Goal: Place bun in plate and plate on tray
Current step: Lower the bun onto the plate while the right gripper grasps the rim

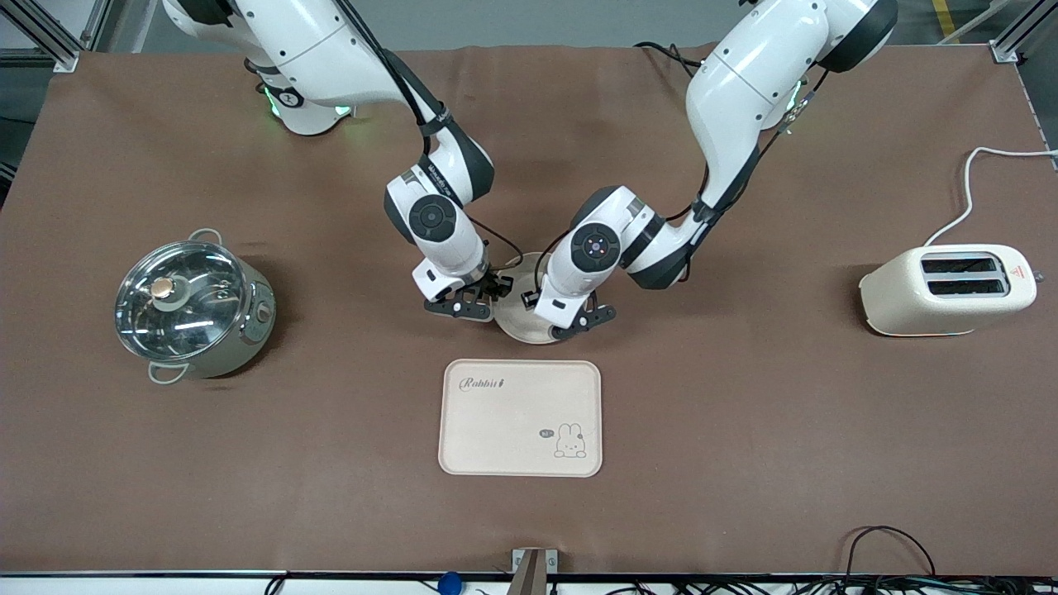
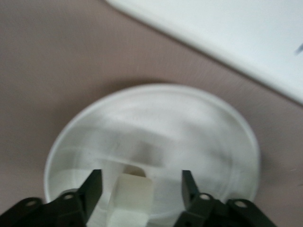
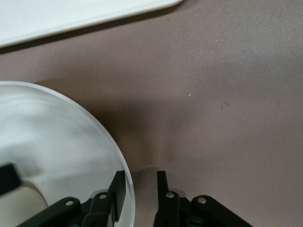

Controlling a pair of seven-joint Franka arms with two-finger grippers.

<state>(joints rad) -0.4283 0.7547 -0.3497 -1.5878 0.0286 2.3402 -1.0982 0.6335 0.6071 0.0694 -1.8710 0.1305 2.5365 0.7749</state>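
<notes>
Straddling the plate's (image 1: 522,326) rim, right tool (image 3: 137,191) parted; left tool (image 2: 142,189) released around bun (image 2: 132,194).

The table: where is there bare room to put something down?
Bare table lies between the tray and the toaster, and between the tray and the pot. It is crowded at the plate: the left gripper releases the bun onto it, and the right gripper straddles its rim.
</notes>
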